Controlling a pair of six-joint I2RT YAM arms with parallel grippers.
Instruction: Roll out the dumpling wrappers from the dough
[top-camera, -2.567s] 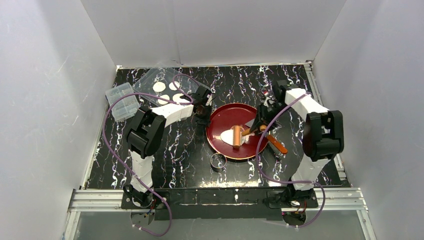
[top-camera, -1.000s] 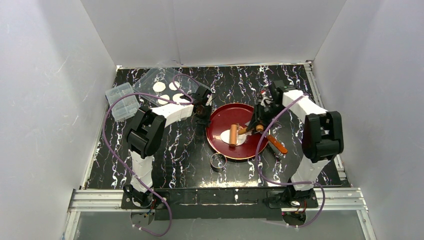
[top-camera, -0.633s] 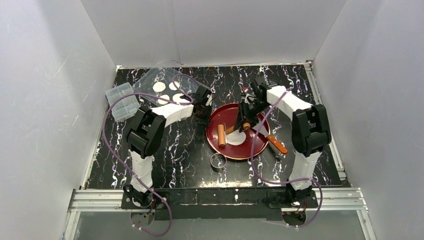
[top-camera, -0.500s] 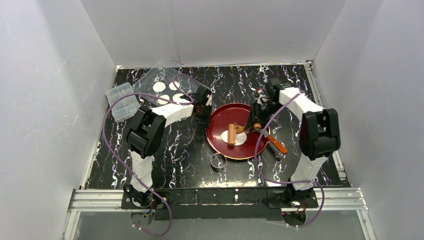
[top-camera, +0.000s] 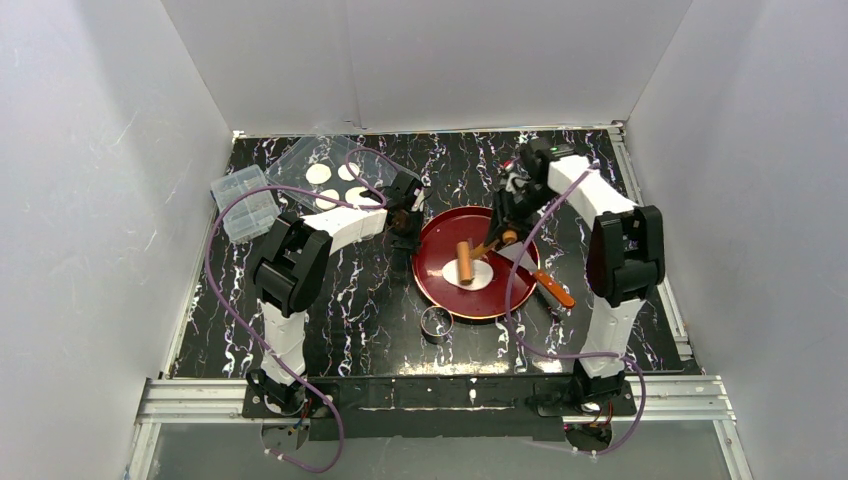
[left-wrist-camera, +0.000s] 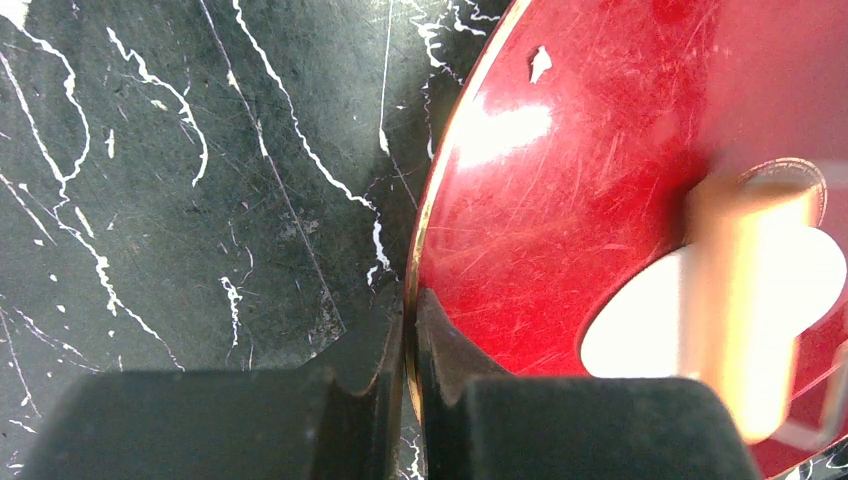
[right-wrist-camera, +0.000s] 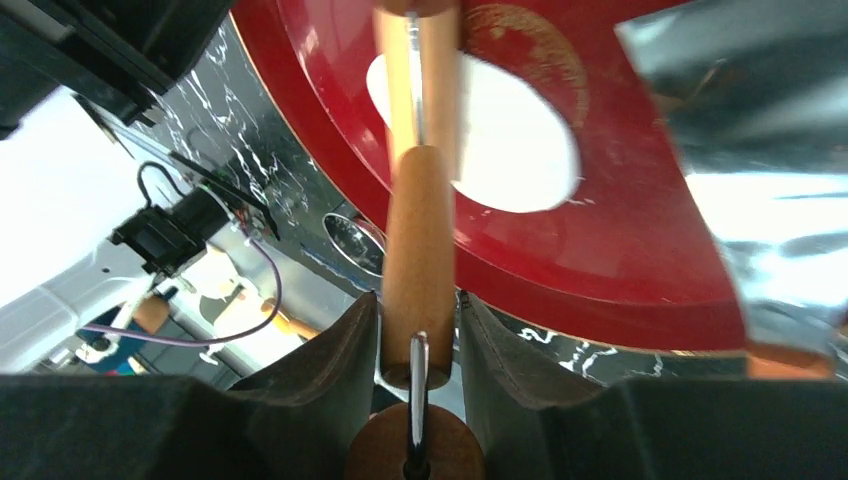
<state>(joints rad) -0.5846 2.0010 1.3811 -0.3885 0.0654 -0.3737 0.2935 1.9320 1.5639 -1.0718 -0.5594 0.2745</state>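
The dough (top-camera: 481, 276) is a flattened white patch in the red plate (top-camera: 440, 290). A wooden rolling pin (top-camera: 465, 262) lies across the dough's left side. My right gripper (top-camera: 505, 238) is shut on the pin's handle (right-wrist-camera: 418, 250), and the dough (right-wrist-camera: 515, 140) lies beyond it under the roller. My left gripper (top-camera: 407, 228) is shut on the plate's left rim (left-wrist-camera: 425, 250), one finger on each side. The dough (left-wrist-camera: 635, 335) and blurred roller (left-wrist-camera: 745, 300) show at the right of the left wrist view. Several round dumpling wrappers (top-camera: 319, 173) lie at the back left.
A small metal ring (top-camera: 435, 321) stands on the black marbled table just in front of the plate. An orange-handled scraper (top-camera: 553, 289) rests over the plate's right rim. A clear lid (top-camera: 300, 155) holds the wrappers, and a clear box (top-camera: 244, 203) sits at the far left.
The right gripper has run the rolling pin left across the dough and back right, ending over its left part and farther back. The left gripper has held the rim without moving.
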